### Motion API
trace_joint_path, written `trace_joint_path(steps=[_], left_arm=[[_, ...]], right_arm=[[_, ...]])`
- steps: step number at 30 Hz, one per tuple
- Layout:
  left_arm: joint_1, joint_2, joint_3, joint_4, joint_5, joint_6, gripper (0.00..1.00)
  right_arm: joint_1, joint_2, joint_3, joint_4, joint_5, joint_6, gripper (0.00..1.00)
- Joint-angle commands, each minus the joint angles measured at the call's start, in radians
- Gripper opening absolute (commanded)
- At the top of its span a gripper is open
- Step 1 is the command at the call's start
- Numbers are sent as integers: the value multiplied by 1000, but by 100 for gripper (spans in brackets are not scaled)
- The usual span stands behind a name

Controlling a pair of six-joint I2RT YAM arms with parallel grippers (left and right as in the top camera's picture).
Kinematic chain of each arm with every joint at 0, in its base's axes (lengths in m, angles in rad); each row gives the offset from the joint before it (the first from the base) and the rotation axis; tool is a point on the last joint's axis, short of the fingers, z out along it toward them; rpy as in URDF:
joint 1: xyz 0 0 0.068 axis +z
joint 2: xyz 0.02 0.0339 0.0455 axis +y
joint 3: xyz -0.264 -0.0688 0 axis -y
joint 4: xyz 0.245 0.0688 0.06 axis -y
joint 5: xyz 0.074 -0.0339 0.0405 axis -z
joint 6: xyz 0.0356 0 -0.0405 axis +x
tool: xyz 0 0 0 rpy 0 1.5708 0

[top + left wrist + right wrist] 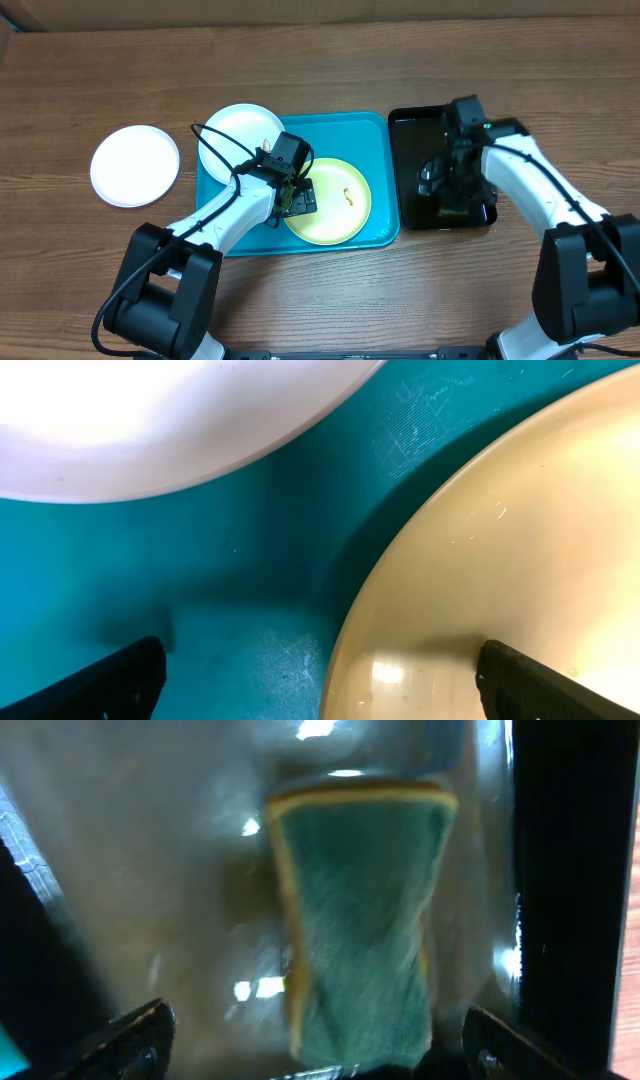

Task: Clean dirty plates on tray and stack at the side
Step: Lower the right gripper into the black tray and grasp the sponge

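The turquoise tray (350,130) holds a pale yellow-green plate (340,205) with a small orange smear, and a white plate (240,135) overlaps its far left corner. Another white plate (135,165) lies on the table to the left. My left gripper (295,197) is open low over the tray. In the left wrist view, the left gripper (320,695) straddles the yellow-green plate's (520,530) left rim, with the white plate (150,420) ahead. My right gripper (320,1055) hangs open over a green sponge (360,910), whose near end lies between the fingers, apart from both.
A glossy black tray (405,170) stands right of the turquoise one, wet inside, with the sponge in it and my right gripper (455,180) above. Brown wooden table (90,80) surrounds both trays.
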Motion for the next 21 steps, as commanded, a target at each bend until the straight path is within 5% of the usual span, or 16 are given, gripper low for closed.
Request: trace_joint_path(steps=[1,15,19,21], left_arm=[[5,8,19,-3,5,-5,100],[5,8,19,-2,5,-5,100],[5,8,19,-2,5,-5,100],[5,8,19,-3,5,-5,100]], right_arm=[[-9,-22,-50,49,74,24,94],[-16,-22,-153,257,122,12,78],[-16,-21,-157,257,121,12,54],[-16,-21,-164,265,121,13,27]])
